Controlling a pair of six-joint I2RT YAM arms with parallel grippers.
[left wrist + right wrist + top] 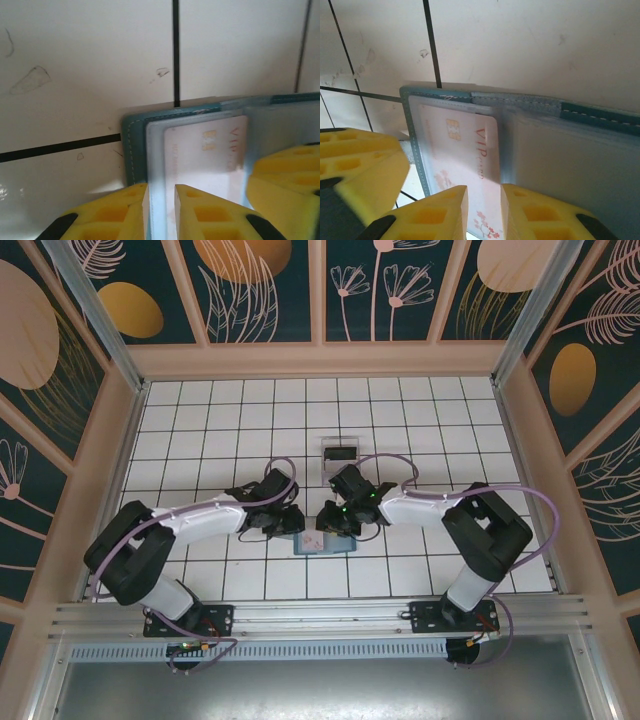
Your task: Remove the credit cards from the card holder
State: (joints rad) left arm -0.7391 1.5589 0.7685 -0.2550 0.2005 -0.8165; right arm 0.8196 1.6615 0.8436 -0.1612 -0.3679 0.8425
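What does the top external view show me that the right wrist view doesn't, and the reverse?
Top external adds both arms meeting over the card holder, and beyond them a clear tray holding a dark card. Right wrist adds detail: a pale pink card printed VIP in the holder's clear sleeve, the right gripper's jaws narrow over its near end. Both show the teal holder open on the white tiled table.

The left arm [200, 518] and the right arm [415, 508] each have a white middle link between bulky black joints. A thin purple cable [545, 510] loops along each arm to a black base plate [190, 621] at the near edge. The left gripper [161, 192] and the right gripper [484, 192] have thick yellow fingers [117, 212] with square hollows.
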